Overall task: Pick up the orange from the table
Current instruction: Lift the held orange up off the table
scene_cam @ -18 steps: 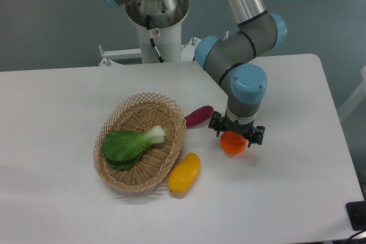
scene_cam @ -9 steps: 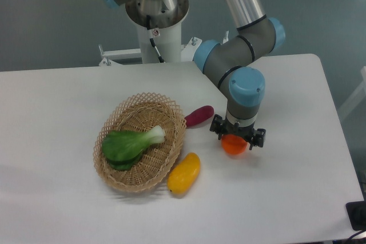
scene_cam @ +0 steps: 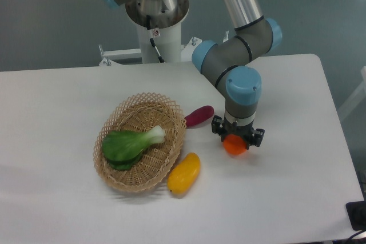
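The orange (scene_cam: 235, 146) is sitting between the fingers of the end effector (scene_cam: 237, 141), which is pointing straight down and gripping it at the sides; whether the fruit is touching the white desk (scene_cam: 297, 181) beneath cannot be told. Just to its left a purple vegetable (scene_cam: 199, 116) is lying beside the rim of a wicker basket (scene_cam: 117, 176), which is holding a green leafy vegetable (scene_cam: 131, 143). A yellow oblong fruit (scene_cam: 184, 173) is resting against the basket's near edge.

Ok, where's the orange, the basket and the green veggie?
orange (scene_cam: 235, 146): fixed camera, lower front skin below the pincer.
basket (scene_cam: 173, 146): fixed camera, right woven wall.
green veggie (scene_cam: 123, 147): fixed camera, leafy middle.
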### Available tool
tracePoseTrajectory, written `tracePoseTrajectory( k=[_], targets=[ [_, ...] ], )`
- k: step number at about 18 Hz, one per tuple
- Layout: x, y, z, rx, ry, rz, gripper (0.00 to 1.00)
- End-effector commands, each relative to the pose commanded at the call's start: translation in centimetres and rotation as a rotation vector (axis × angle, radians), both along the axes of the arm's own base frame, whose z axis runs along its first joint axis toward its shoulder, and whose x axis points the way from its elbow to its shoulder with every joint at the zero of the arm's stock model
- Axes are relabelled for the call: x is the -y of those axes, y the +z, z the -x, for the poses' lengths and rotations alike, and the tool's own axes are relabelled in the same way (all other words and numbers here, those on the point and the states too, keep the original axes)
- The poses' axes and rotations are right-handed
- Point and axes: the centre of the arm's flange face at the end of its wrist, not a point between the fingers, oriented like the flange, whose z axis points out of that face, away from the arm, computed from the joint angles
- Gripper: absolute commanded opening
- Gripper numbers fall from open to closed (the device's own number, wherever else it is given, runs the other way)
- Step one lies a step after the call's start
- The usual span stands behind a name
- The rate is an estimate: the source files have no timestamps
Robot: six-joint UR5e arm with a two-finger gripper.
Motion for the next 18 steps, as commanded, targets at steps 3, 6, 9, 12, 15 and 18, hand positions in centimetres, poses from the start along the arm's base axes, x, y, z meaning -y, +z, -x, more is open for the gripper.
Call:
tracePoseTrajectory(
  k=[3,6,9,12,15,18],
  targets=[
    [-0.3,1.3,0.6,-0.021,-0.003,-0.015,0.65],
    [-0.7,4.8,2.3,-0.080,-0.035,-0.048,0.65],
    [-1.2,10.8,4.8,-0.132,-0.067,-0.077,0.65],
    [-0.8,16.2,6.2,-0.126,-0.114,-0.065,0.65],
    [-0.1,19.1,6.1,-0.122,-0.163,-0.073,0.65],
    [1.0,20.0,6.2,-0.117,-0.199,-0.060,0.65]
  ],
)
